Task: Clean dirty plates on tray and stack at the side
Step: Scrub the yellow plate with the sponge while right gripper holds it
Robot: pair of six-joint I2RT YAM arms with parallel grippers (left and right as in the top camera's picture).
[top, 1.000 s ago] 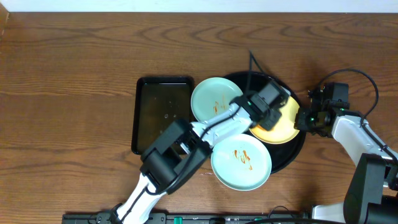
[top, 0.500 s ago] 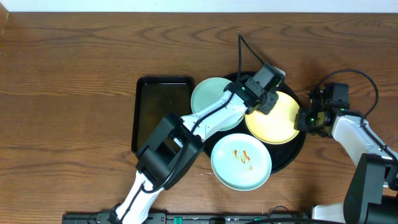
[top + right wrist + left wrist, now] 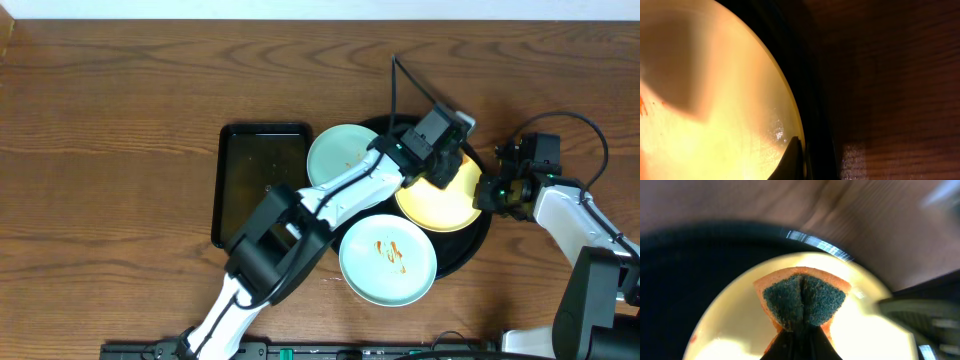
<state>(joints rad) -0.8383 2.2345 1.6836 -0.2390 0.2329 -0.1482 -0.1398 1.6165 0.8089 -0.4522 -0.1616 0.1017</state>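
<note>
The near mint plate (image 3: pixel 388 258) is seen at 6 o'clock of the tray (image 3: pixel 478 243), overhanging its rim toward the surface (image 3: pixel 120 120). Orange smears are spread across its middle, so it is judged not yet wiped.

Just beyond it, toward 3 o'clock, the yellow plate (image 3: pixel 440 205) lies on the tray. The sponge (image 3: pixel 804 297), orange with a dark green pad, is pinched folded in the closed left pincer (image 3: pixel 799 339) and is held above the plate close to its far rim. The right pincer (image 3: pixel 492 192) is placed at the plate's 3 o'clock rim. One finger (image 3: pixel 791 159) is seen over that rim, but whether the plate is clamped cannot be told. A faint smear (image 3: pixel 642 106) shows on the yellow plate.

Farthest, at 10 o'clock, the far mint plate (image 3: pixel 345 158) sits partly off the tray, just beside the rectangular tray (image 3: pixel 262 185), with a few small smears.

Several risks are judged from here:
- If the yellow plate is not firmly held, it could be slid or spun by scrubbing strokes.
- With the sponge so near the edge, the plate could be tipped by downward pressure.
- The overhanging near plate could be nudged off by the left arm passing above it
</note>
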